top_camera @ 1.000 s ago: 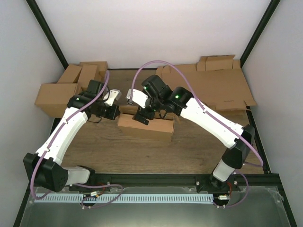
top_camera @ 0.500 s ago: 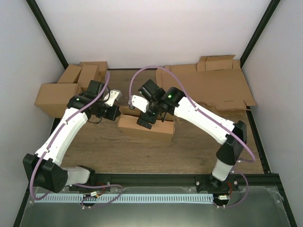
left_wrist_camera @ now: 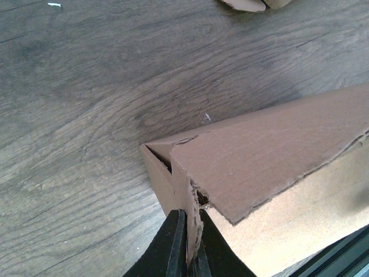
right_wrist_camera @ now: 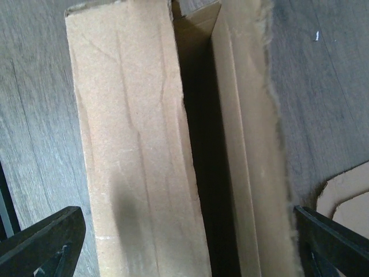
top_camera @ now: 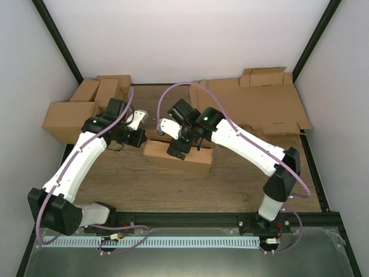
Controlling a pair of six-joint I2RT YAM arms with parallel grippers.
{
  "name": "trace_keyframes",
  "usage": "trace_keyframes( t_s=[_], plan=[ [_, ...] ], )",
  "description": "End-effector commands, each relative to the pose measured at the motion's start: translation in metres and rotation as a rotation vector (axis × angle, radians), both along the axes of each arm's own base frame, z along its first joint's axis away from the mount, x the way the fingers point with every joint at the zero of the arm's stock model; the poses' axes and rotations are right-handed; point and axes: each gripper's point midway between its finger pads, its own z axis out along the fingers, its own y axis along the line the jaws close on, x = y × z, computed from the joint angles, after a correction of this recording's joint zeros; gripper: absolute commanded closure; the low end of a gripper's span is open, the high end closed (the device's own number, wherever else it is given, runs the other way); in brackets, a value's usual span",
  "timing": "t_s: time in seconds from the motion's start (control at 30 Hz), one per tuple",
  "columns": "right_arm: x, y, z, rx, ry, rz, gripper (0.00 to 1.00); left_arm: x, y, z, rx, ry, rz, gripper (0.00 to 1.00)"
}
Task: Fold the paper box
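Observation:
The paper box (top_camera: 193, 156) lies lengthwise mid-table as a long brown trough, partly folded, with raised walls and a dark slot along its middle. My left gripper (top_camera: 144, 140) is at its left end. In the left wrist view the gripper (left_wrist_camera: 188, 248) is shut on an upright torn-edged end wall of the paper box (left_wrist_camera: 271, 150). My right gripper (top_camera: 178, 148) hovers over the box left of its middle. In the right wrist view the gripper (right_wrist_camera: 190, 254) is open, its fingers (right_wrist_camera: 46, 242) spread wider than the paper box (right_wrist_camera: 132, 144) and holding nothing.
A cluster of brown cartons (top_camera: 75, 109) sits at the back left. A pile of flat cardboard sheets (top_camera: 259, 104) fills the back right, and its edge (right_wrist_camera: 346, 199) shows close to the box. Black frame posts stand at both back corners.
My right arm has come down a little over the box, and its open gripper still sits just left of the middle. My left arm and the box have stayed put.

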Motion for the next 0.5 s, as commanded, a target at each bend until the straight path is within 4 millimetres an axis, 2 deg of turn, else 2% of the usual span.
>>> trace_keyframes(
  t_s=[0.0,0.2,0.47],
  plan=[
    [-0.005,-0.003,-0.002,-0.018,-0.02,0.024,0.0,-0.005,-0.004,0.006,-0.019,-0.006,-0.015,0.96],
    [-0.009,-0.004,-0.017,-0.041,0.004,0.041,0.0,-0.007,-0.006,0.006,-0.025,0.0,-0.014,0.96],
    [-0.022,-0.001,-0.018,-0.014,0.058,0.082,0.0,-0.008,-0.008,0.005,-0.032,0.01,-0.012,0.96]
  ],
)
